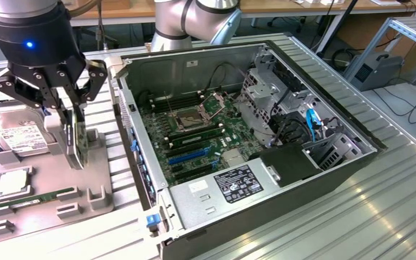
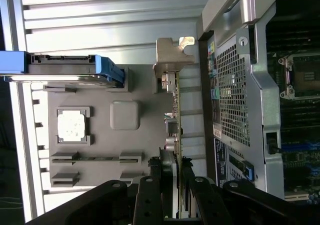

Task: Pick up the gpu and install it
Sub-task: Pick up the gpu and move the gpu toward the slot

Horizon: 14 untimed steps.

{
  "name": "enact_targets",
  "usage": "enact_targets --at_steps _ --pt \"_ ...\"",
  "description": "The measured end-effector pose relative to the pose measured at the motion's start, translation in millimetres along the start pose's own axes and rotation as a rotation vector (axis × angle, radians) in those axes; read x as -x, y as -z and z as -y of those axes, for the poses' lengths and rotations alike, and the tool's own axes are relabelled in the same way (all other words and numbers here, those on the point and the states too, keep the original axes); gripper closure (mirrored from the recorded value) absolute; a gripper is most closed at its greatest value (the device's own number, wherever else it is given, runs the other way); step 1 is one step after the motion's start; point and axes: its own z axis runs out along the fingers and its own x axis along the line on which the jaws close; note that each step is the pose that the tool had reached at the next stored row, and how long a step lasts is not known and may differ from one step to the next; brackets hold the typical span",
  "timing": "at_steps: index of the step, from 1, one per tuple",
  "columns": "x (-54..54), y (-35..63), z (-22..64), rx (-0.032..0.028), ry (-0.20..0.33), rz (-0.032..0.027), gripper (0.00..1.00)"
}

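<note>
Our gripper (image 1: 69, 125), closed narrowly on the upright gpu (image 1: 78, 149) by its thin edge, could let it tilt and snag the tray (image 1: 49, 162), we judge.

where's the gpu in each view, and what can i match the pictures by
Exterior view: the gpu stands upright on the grey tray, between the gripper's fingers, on the exterior view's left of the open case.
Wrist view: the gpu is edge-on, a thin strip between the tray and the case's perforated wall, running into the gripper.
Shared landmark: the square chip in the tray.
</note>
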Motion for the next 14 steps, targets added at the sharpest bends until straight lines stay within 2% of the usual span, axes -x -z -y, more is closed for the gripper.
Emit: enact_targets --at_steps 14 --pt "0.1 5.8 -0.2 -0.0001 0.000 0.0000 0.73"
